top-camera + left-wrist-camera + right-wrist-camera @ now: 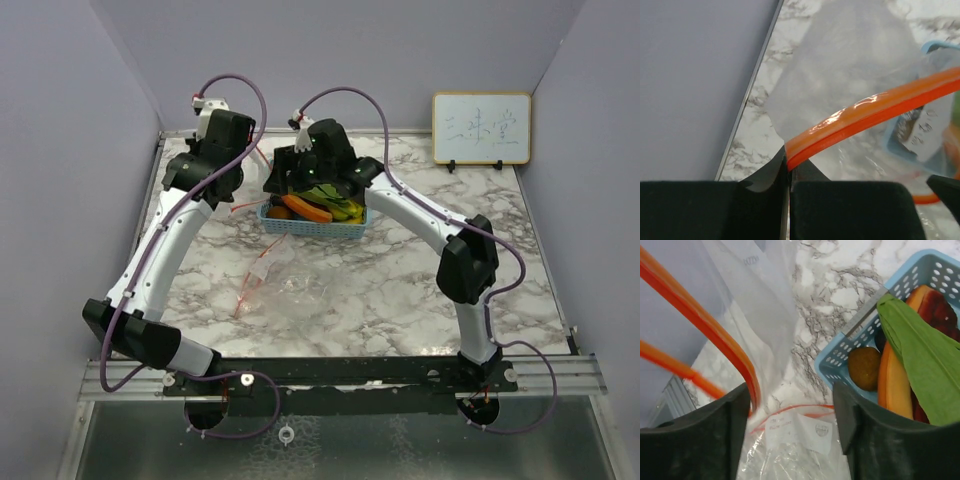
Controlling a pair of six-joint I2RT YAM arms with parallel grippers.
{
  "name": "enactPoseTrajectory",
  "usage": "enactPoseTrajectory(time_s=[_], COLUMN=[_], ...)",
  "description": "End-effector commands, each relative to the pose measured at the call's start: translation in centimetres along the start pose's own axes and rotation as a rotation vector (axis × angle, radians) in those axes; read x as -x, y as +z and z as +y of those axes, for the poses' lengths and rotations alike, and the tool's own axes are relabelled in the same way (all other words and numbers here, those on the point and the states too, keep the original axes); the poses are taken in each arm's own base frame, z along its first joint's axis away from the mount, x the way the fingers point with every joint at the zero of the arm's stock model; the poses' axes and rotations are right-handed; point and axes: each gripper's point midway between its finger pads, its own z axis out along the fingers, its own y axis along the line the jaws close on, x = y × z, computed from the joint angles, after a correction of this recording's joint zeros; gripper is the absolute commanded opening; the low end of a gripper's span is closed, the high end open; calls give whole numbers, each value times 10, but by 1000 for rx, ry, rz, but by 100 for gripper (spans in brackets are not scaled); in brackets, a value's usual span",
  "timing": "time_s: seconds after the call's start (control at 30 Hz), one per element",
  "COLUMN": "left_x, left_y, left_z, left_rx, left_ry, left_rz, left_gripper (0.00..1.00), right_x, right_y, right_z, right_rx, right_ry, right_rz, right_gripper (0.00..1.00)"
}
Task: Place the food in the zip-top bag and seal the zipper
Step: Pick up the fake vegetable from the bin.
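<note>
My left gripper (788, 167) (240, 185) is shut on one end of the orange zipper (865, 112) of the clear zip-top bag (840, 60), held above the table left of the basket. Beside the basket's left corner my right gripper (792, 395) (292, 180) stands open. The orange zipper strip (715, 330) runs down along the inside of its left finger (735, 415), ungripped. The food lies in the blue mesh basket (860, 335) (310, 228): a green leafy vegetable (920, 355), an orange carrot (892, 385) and a small brown round fruit (864, 367).
Clear plastic with thin red lines and a white label (815, 432) lies on the marble table under the right gripper. More crumpled clear plastic (290, 288) lies nearer the arm bases. A whiteboard (481, 128) leans at the back right. Grey walls enclose the table.
</note>
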Motion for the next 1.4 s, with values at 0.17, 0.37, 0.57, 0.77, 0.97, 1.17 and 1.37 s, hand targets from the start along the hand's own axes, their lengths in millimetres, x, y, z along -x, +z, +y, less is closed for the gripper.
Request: enactPoseTrajectory(time_s=[0.17, 0.37, 0.57, 0.77, 0.97, 1.17, 1.37], left_x=[-47, -38, -36, -41, -49, -51, -47], left_y=[32, 33, 30, 29, 28, 26, 24], left_z=[3, 5, 9, 25, 23, 26, 26], left_rx=[91, 87, 103, 165, 144, 149, 139], left_ry=[77, 60, 49, 49, 39, 27, 15], left_rz=[88, 71, 65, 69, 80, 77, 71], left_gripper=[0, 0, 0, 0, 0, 0, 0], right_x=[38, 41, 40, 33, 25, 1, -19], right_y=[-77, -81, -42, 6, 43, 61, 81], right_z=[-6, -38, -63, -84, -96, -102, -108], right_rx=[-120, -239, -267, -251, -206, -142, -94], right_ry=[-268, -420, -562, -655, -702, -670, -620], right_rz=[-128, -86, -32, -31, -30, 9, 35], right_gripper=[89, 88, 86, 86, 86, 85, 78])
